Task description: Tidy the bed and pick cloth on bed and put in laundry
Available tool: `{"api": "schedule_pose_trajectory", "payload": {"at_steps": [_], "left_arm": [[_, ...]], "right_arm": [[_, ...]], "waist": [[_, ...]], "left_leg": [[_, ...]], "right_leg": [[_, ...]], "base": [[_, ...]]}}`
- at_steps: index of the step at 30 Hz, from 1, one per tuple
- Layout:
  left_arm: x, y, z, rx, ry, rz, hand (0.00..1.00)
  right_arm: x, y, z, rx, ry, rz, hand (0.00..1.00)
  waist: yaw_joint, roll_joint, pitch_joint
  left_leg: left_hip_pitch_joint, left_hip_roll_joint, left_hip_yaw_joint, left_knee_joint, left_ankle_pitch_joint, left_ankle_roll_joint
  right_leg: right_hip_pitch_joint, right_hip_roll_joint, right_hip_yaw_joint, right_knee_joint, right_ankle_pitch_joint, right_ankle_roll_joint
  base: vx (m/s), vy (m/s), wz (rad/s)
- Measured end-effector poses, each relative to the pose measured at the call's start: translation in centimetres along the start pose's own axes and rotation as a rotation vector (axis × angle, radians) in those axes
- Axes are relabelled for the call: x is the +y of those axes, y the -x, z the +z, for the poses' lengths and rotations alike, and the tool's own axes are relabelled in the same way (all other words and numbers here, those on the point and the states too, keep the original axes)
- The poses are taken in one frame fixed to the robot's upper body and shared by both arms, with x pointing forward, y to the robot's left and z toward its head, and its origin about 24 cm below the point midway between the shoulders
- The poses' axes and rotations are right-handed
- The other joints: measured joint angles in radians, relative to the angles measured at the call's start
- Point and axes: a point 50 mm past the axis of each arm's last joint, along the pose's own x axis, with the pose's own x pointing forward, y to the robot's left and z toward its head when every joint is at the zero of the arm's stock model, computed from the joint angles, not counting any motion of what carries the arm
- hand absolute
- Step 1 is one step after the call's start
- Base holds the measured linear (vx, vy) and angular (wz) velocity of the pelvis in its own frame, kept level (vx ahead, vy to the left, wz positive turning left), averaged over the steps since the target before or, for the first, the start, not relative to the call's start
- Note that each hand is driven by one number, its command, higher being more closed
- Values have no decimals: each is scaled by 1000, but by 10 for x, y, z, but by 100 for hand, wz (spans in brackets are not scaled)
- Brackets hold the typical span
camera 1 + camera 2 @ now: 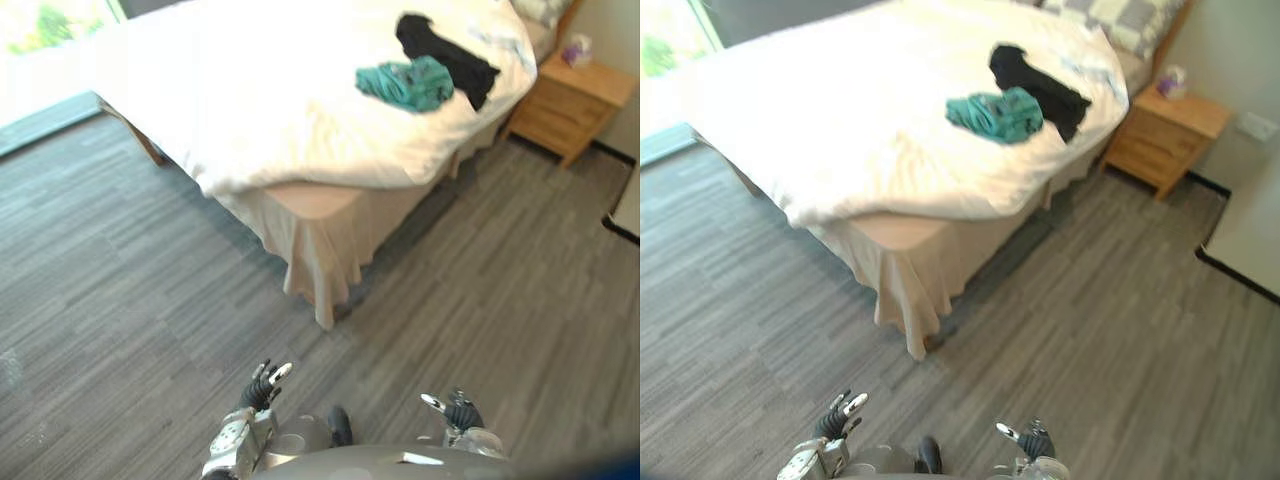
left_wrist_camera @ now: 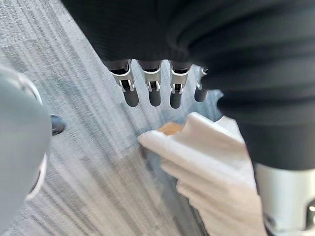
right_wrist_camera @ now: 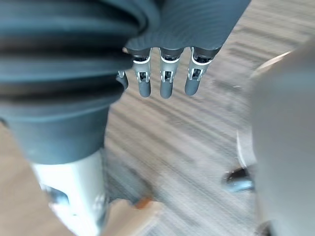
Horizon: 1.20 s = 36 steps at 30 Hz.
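My left hand and my right hand hang low in front of me, over the grey floor. Both have loose, straight fingers and hold nothing. The teal cloth lies bunched up on the white bed, well away from my hands. The black cloth lies touching it, nearer the wooden side table.

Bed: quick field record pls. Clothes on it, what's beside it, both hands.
bed: white duvet, rumpled, pulled back from the near corner
teal cloth: bunched on the duvet
black cloth: on the duvet, against the teal cloth's far side
nightstand: wooden, by the bed's head end
left hand: open, empty, over the floor
right hand: open, empty, over the floor
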Motion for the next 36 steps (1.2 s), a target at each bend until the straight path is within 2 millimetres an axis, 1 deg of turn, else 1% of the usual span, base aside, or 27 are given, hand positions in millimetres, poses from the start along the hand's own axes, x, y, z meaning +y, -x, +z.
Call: {"api": "schedule_pose_trajectory", "payload": {"at_steps": [1,2,3,5,6,7,8,9,10,11,12,13,14,15,17,18,19,20,22,23,24,25,26,28,30,33,36], "left_arm": [[1,0,0,3,-1,2,0],[2,0,1,3,-1,1,0],[0,-2,5,-6,-2,-17,0],[0,-1,4,-4,3,-34,0],[1,-1,3,-5,6,-34,0],[2,-1,3,-8,19,-31,0],[6,1,3,-17,39,-19,0],[3,0,2,-16,66,-15,0],[-4,2,-7,-4,98,-24,0],[-10,2,-10,-4,122,-28,0],[-12,2,-12,-6,139,-28,0],[-14,3,-14,-7,160,-23,0],[-14,3,-14,-12,168,-17,0],[-12,4,-14,-14,172,-11,0],[-4,5,-9,-60,208,25,0],[-2,5,-8,-66,212,34,0],[-1,6,-7,-77,223,50,0],[2,7,-10,-70,231,62,0],[3,9,-13,-67,245,74,0],[4,10,-14,-65,246,76,0],[3,10,-15,-68,244,77,0],[3,10,-17,-61,269,93,0],[5,11,-17,-62,275,110,0],[14,12,-16,-72,304,164,0],[16,12,-14,-83,335,202,0],[20,12,-12,-109,382,276,0],[24,11,0,-176,415,357,0]], "right_arm": [[2,0,2,-14,-4,4,0],[3,-1,3,-21,-10,6,0],[3,0,5,-40,-25,3,0],[3,0,6,-49,-62,-4,0],[4,0,5,-46,-65,-5,0],[6,0,4,-42,-54,2,0],[13,1,0,-29,-33,30,0],[12,0,3,-36,-26,31,0],[7,-2,8,-48,0,28,0],[3,-3,9,-45,26,28,0],[2,-3,9,-44,37,27,0],[0,-3,7,-35,54,29,0],[2,-3,6,-27,67,38,0],[4,-3,5,-20,74,47,0],[11,-2,1,3,121,96,0],[13,-1,0,8,138,108,0],[14,-1,-1,16,169,121,0],[12,-2,-1,24,186,126,0],[12,-2,-2,35,187,132,0],[12,-2,-3,38,187,135,0],[10,-2,-2,34,188,139,0],[8,-2,-2,37,187,139,0],[8,-2,-3,41,186,142,0],[16,0,-6,45,158,156,0],[16,2,-10,56,131,153,0],[16,2,-13,65,118,151,0],[12,2,-12,70,112,150,0]], "waist": [[-12,-7,-3],[-14,-10,-4],[-18,-12,-2],[-24,-11,-1],[-24,-14,-2],[-23,-20,-5],[-18,-41,-14],[-16,-31,-10],[-15,11,-17],[-18,30,-20],[-18,46,-23],[-19,49,-23],[-17,55,-28],[-16,49,-27],[-4,22,-19],[4,18,-20],[20,14,-16],[32,14,-17],[40,15,-16],[44,15,-16],[38,27,-22],[37,41,-28],[37,36,-34],[27,9,-43],[28,-4,-55],[24,-2,-64],[17,4,-71]], "left_leg": [[30,0,-49,-16,-4,-7],[39,0,-77,-20,-9,-16],[51,7,-135,-27,-13,-23],[66,31,-233,-26,-28,-49],[74,38,-264,-21,-36,-64],[82,43,-289,-12,-45,-80],[89,38,-295,0,-67,-117],[103,54,-296,4,-79,-130],[106,97,-274,5,-78,-172],[119,123,-251,-8,-69,-191],[126,138,-240,-15,-66,-197],[141,155,-229,-26,-53,-212],[151,164,-227,-24,-38,-216],[150,165,-227,-6,-33,-215],[92,161,-219,172,-33,-216],[65,162,-208,238,-33,-216],[6,173,-187,379,-26,-225],[-24,198,-151,430,-101,-205],[-52,215,-129,344,-157,-196],[-57,215,-127,283,-152,-198],[-60,224,-128,133,-55,-213],[-56,228,-120,90,-20,-210],[-52,220,-116,74,-14,-209],[-34,187,-107,8,2,-192],[-15,170,-105,-32,17,-183],[15,153,-102,-83,35,-179],[26,152,-95,-85,35,-180]], "right_leg": [[-59,4,-19,-38,-40,-5],[-89,6,-25,-73,-53,-9],[-143,19,-25,-183,-69,-10],[-168,66,4,-459,-52,-2],[-166,82,26,-565,-21,-2],[-161,95,44,-660,42,-13],[-147,104,62,-770,188,-31],[-132,112,54,-769,190,-60],[-109,141,32,-791,200,-73],[-75,167,12,-838,194,-82],[-58,181,2,-860,194,-84],[-24,201,-10,-901,194,-90],[15,214,-19,-937,195,-92],[34,218,-23,-956,195,-93],[107,217,-26,-1025,193,-96],[123,216,-26,-1039,192,-98],[150,214,-25,-1056,188,-106],[163,212,-21,-1058,181,-116],[171,202,-8,-1061,181,-114],[169,197,-5,-1062,184,-107],[169,200,-3,-1068,187,-84],[171,208,4,-1089,193,-63],[178,201,3,-1098,202,-55],[181,172,-6,-1113,203,-45],[181,160,-12,-1115,201,-35],[183,147,-19,-1116,195,-24],[192,145,-25,-1115,194,-22]], "base": [[268,-30,115],[279,-87,131],[281,-131,123],[381,-228,149],[364,-252,128],[404,-293,97],[345,-257,68],[412,-285,45],[394,-252,30],[450,-259,22],[420,-237,22],[320,-175,14],[215,-124,15],[166,-109,17],[179,-114,15],[169,-85,7],[160,-49,-3],[136,-12,-5],[115,46,-17],[97,90,-24],[74,128,-28],[65,127,-23],[93,160,-15],[78,120,3],[75,65,5],[103,52,5],[74,17,-1]]}}
